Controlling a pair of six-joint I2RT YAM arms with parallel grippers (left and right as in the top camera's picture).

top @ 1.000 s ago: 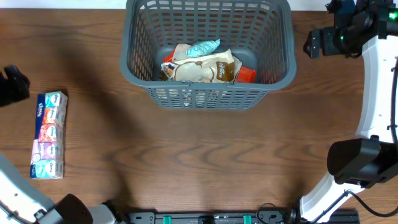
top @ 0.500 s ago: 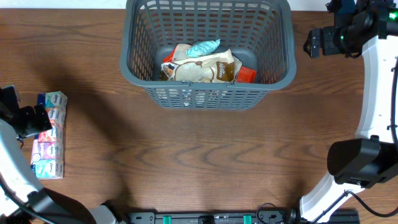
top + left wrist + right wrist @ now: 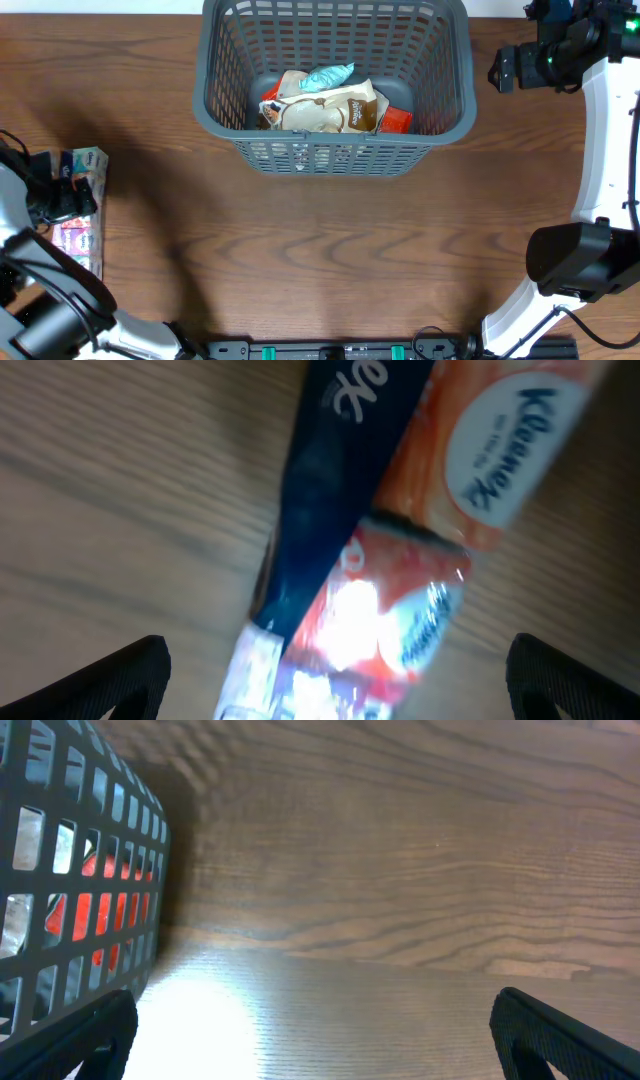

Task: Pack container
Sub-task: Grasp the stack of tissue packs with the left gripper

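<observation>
Grey lattice walls mark how far you are, so read the desk (image 3: pixel 330 250) from its left edge across. The tissue pack (image 3: pixel 86 162) lies flat by that edge, not yet packed. Your left gripper (image 3: pixel 58 196) hangs over its middle with jaws spread wide and nothing held; the wrist view shows the pack (image 3: pixel 400 510) close below and between the tips. At the middle of the far edge stands the container (image 3: pixel 330 152), upright, with several snack packets (image 3: pixel 330 105) heaped on its bottom, so part of the packing looks done. By the far right corner your right gripper (image 3: pixel 508 68) is released and empty, just beside the container's right wall (image 3: pixel 80 870). I judge the tissue pack is what remains.

Since a second ago, your left gripper has moved from the bare left edge onto the pack; the container, its packets and the right arm are unchanged
</observation>
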